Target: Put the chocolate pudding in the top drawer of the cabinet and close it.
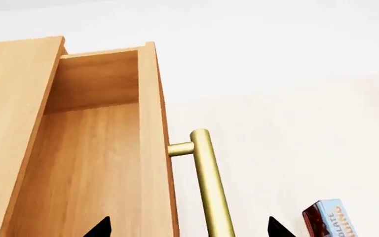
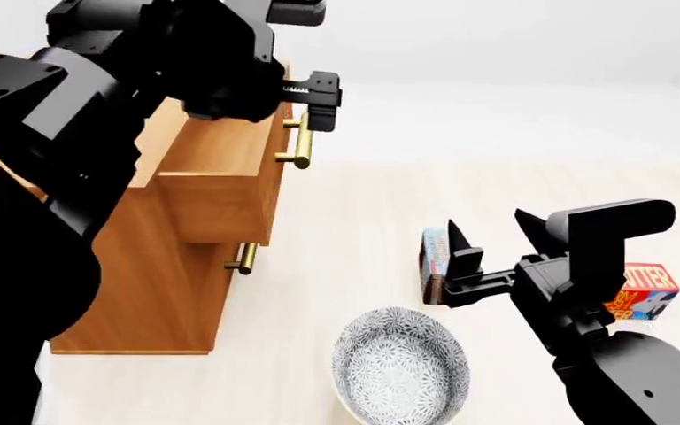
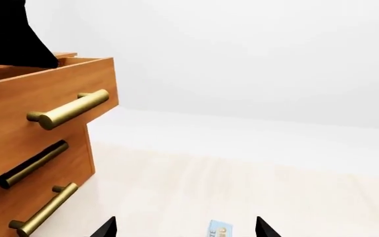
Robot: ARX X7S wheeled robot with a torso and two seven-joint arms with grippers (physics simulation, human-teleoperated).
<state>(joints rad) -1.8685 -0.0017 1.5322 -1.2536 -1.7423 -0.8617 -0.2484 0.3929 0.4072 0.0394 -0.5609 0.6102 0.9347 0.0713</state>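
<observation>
Patterned bowl (image 2: 402,363): sat nearest the robot on the floor, not part of the task.
Right gripper (image 2: 496,236): fingers spread and empty, nothing between them.
Chocolate pudding (image 2: 437,258): stood on edge on the floor just beyond the right fingertips, blue face showing, long axis roughly upright; right arm was clearly the nearer one.
Butter box (image 2: 645,294): behind the right arm, apart from the pudding.
Top drawer (image 2: 216,190): pulled out, interior bare in the left wrist view.
Left gripper (image 2: 311,102): at the brass handle (image 1: 210,182), tips straddling it, probably released; contact unclear.
Cabinet (image 2: 157,292): farthest, left of the pudding.
</observation>
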